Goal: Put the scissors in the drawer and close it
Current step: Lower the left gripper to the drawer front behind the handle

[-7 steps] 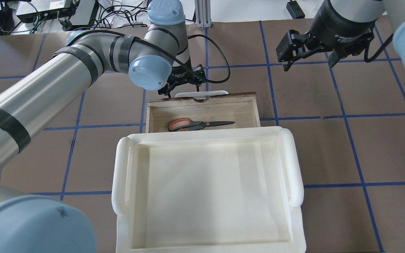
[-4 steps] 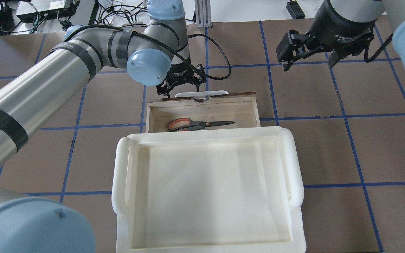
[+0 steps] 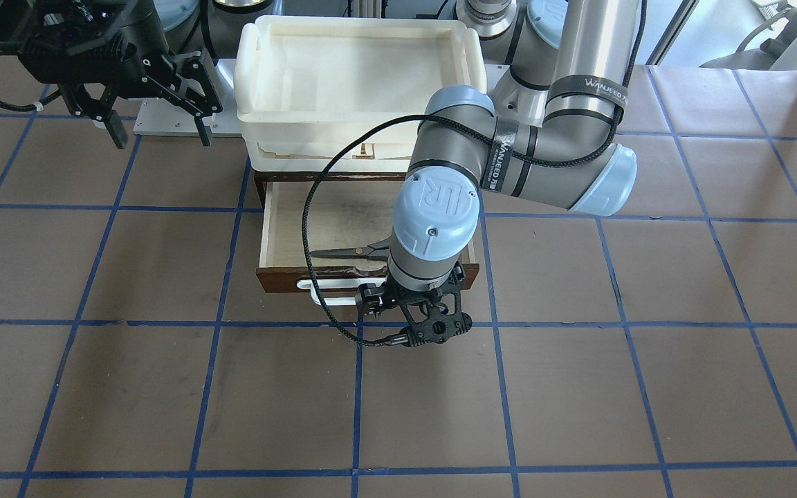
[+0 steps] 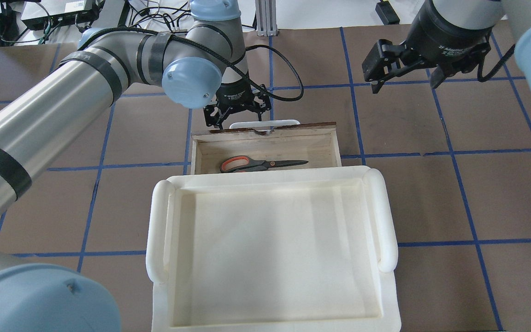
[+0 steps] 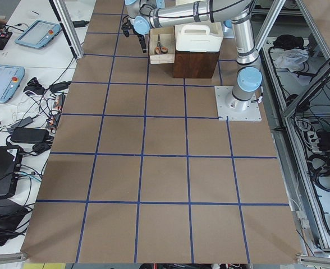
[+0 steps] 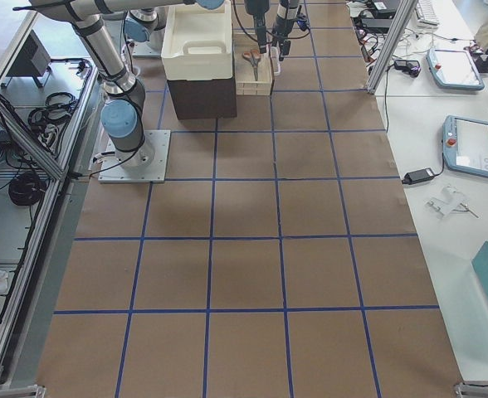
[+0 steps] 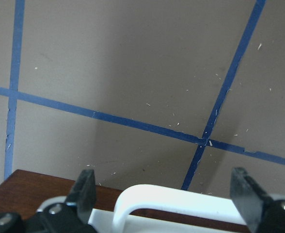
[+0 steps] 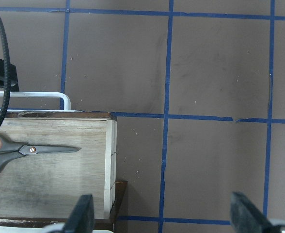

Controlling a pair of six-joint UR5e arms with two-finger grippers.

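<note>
A brown table (image 4: pixel 431 193) gridded with blue tape carries a dark wooden cabinet (image 6: pixel 201 98), and its wide, shallow drawer with pale plywood walls (image 4: pixel 265 139) stands pulled out. The grey-bladed scissors with orange-red lined loops (image 4: pixel 265 163) lie flat inside, so only the closing seems left. The left jaws hang spread wide and empty astride the white bar handle (image 4: pixel 265 122), probably placed to push the front home. The right jaws, equally wide and empty, hover well off to the side. A cream-white plastic tray (image 4: pixel 387 216) sits atop the cabinet, and nothing appears to block the drawer's path.
</note>
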